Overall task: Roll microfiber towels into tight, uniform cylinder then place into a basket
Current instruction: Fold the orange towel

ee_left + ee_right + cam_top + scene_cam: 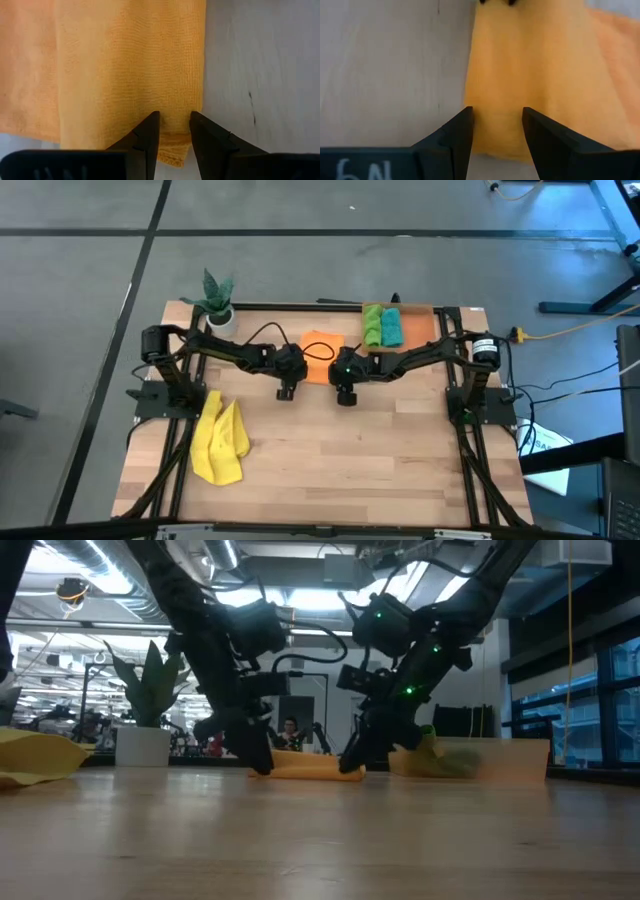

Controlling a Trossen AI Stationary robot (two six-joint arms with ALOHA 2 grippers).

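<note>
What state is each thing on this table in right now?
Orange towel: partly folded on the table, between both grippers.
Green towel: rolled, in the basket.
Teal towel: rolled, beside it.
Yellow towel: crumpled, unrolled.
Left gripper: open at orange towel's edge.
Right gripper: open, likewise.

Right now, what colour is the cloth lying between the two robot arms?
Orange: the towel shows best in the left wrist view, filling most of it.

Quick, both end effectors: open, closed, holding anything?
Left end effector: open, fingers straddling the orange towel edge.
Right end effector: open, over the same towel's edge.
</note>
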